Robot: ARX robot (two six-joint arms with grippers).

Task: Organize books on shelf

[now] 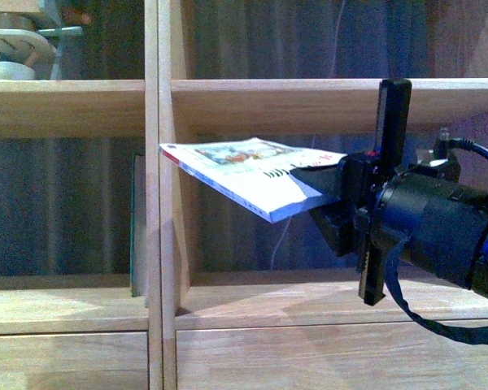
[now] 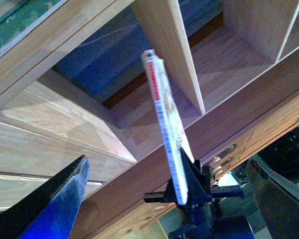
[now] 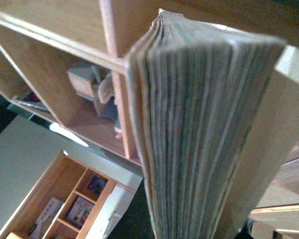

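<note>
The thin white paperback with the colourful cover illustration (image 1: 244, 175) hung in the air just right of the upright divider (image 1: 164, 203) of the tall light-wood shelf (image 1: 309, 101). It lay nearly flat with its cover upward, and one corner almost reached the divider. The right gripper (image 1: 329, 199) was clamped on the edge farthest from the divider, so most of the book stuck out unsupported. The left gripper (image 2: 167, 164) held nothing, its fingers (image 2: 65, 194) spread wide apart.

Left of the divider, close against it, the slim dark green book (image 1: 137, 227) stood upright.

The paperback looked light and somewhat flexible, though it showed no clear sag. Its cover seemed glossy and might slip under a loose pinch. The right wrist view showed its page edges slightly fanned, so a grip there could let the leaves splay. A hold across both covers near the spine seemed safer, and the book would need turning upright before it was slid in.
</note>
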